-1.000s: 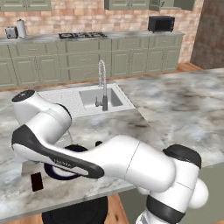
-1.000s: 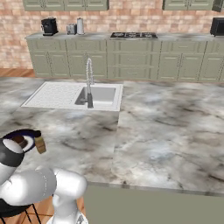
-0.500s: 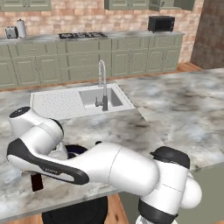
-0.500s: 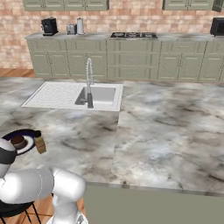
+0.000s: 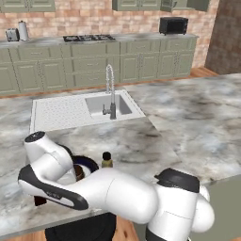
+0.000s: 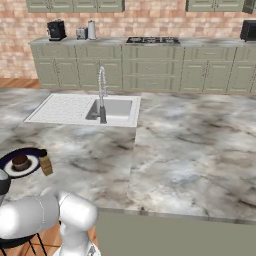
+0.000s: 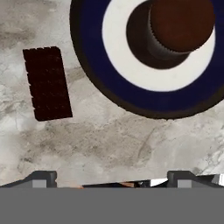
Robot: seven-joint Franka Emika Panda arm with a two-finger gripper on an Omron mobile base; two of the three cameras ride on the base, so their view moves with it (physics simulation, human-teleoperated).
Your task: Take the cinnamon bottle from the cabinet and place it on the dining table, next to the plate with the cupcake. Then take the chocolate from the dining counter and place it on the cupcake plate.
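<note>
The cinnamon bottle (image 5: pixel 107 160) (image 6: pixel 45 163) stands upright on the marble counter just right of the plate (image 6: pixel 31 151) with the dark blue rim. The cupcake (image 6: pixel 20 161) (image 7: pixel 181 22) sits on the plate's white middle. The chocolate (image 7: pixel 47 83), a dark ridged bar, lies flat on the marble beside the plate's rim (image 7: pixel 100 83) without touching it. It also peeks out under my arm as a dark chocolate edge (image 5: pixel 40 201) near the counter's front. My gripper (image 7: pixel 113 179) hovers above the counter, open, with nothing between its fingertips (image 7: pixel 43 177).
A sink (image 5: pixel 107 104) with a tall faucet (image 5: pixel 110 89) is set into the counter behind the plate. The counter's front edge (image 5: pixel 28 226) runs close to the chocolate. My own white arm (image 5: pixel 113 195) covers part of the plate in the left base view.
My arm has swung lower and toward the counter's near left corner, its gripper sliding further past the left edge of the right base view. Bottle, plate and chocolate have stayed put.
</note>
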